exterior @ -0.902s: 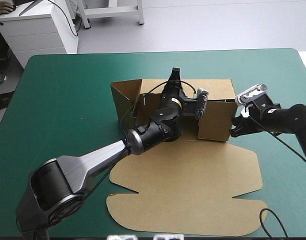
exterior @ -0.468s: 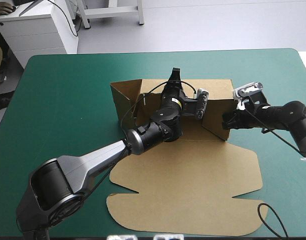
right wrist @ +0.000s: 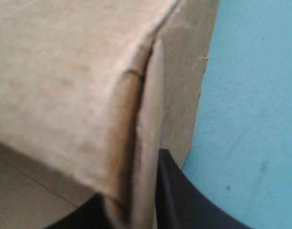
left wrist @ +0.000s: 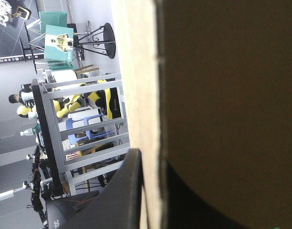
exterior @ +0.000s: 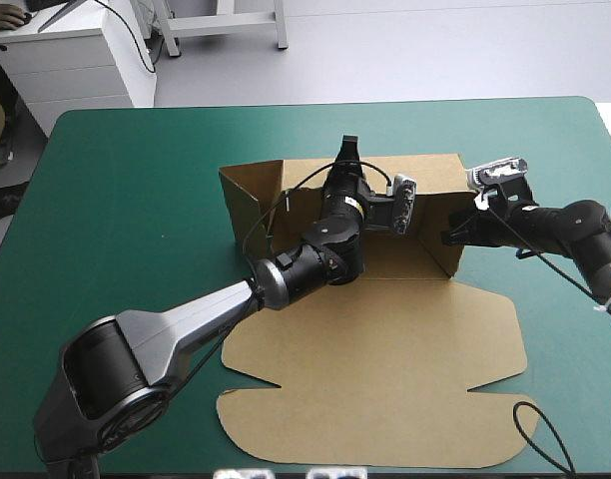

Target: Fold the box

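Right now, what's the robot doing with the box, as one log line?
box: walls raised, lid flat | left jaws: shut on far wall | right jaws: shut on right wall

Bright, even light from above, faint soft shadows on the teal-green cover [exterior: 136, 220], the box [exterior: 385, 379] evenly lit, one raised wall's face darkly shaded in the left wrist view

In the high view the right wall of the box [exterior: 385, 369] partly hides the right gripper [exterior: 453, 238]. Close to the left gripper [left wrist: 153, 195], shadowed board runs off the picture's edges. In the right wrist view the box's corner is blurred.
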